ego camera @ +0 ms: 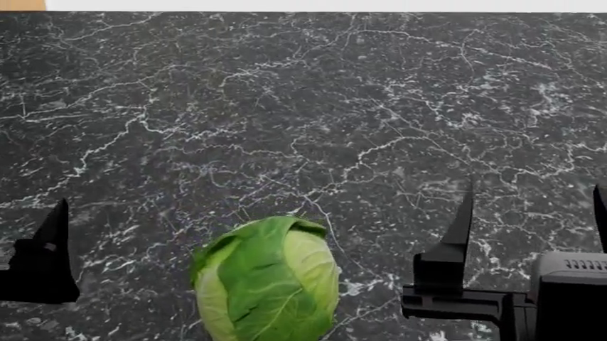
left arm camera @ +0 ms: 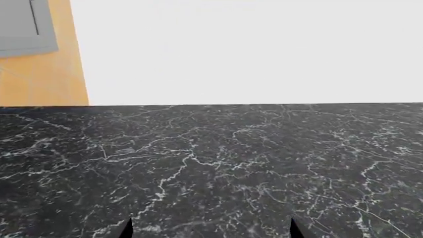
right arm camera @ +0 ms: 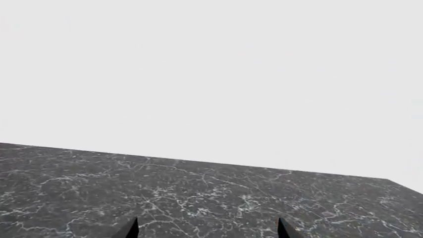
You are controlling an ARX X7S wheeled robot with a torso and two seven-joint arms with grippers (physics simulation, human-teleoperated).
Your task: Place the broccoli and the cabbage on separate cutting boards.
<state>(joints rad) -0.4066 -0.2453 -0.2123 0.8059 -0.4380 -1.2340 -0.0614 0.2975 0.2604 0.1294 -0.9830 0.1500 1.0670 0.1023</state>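
Nothing placed yet: the cabbage (ego camera: 266,280) sits bare on the black marble counter (ego camera: 284,106), between my two arms and near the counter's close edge. Both the left gripper (left arm camera: 210,229) and right gripper (ego camera: 531,213) are spread wide and empty. No broccoli or cutting boards in view, so everything remains.

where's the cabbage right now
In the head view the cabbage lies on the dark marble counter at the near edge, between the two pincers, untouched; neither wrist view shows it.
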